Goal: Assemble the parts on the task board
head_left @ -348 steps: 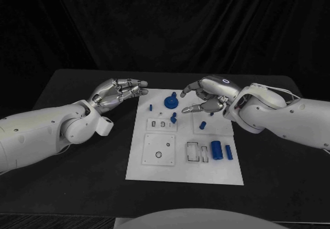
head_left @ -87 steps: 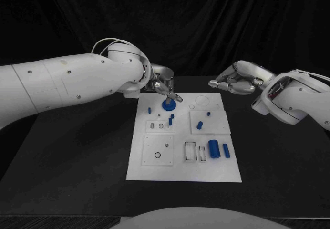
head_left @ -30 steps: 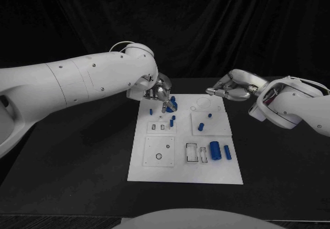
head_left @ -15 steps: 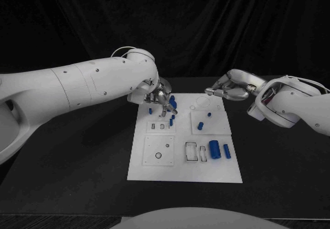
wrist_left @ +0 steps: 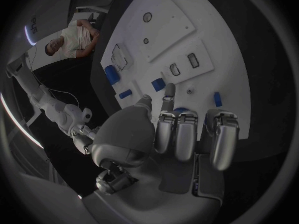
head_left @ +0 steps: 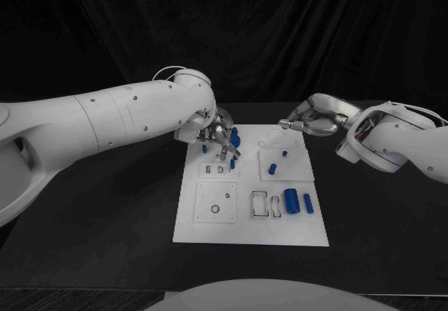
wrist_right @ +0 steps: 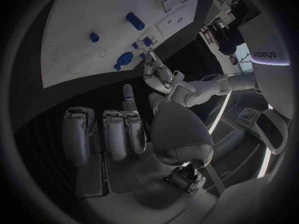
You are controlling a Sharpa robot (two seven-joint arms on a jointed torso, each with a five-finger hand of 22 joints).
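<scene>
We see the left hand over the task board's far-left corner, fingertips near a small blue block. Right hand hangs past the far edge, fingers curled in, holding nothing.

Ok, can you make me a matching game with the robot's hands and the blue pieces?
Things:
1. left hand
2. right hand
3. big blue cylinder
4. task board

Places:
A. lying near the board's right edge
B. white plate in the table's middle
C. over the board's far left part
D. beside the board's far right corner

Pairs: 1-C, 2-D, 3-A, 4-B
</scene>
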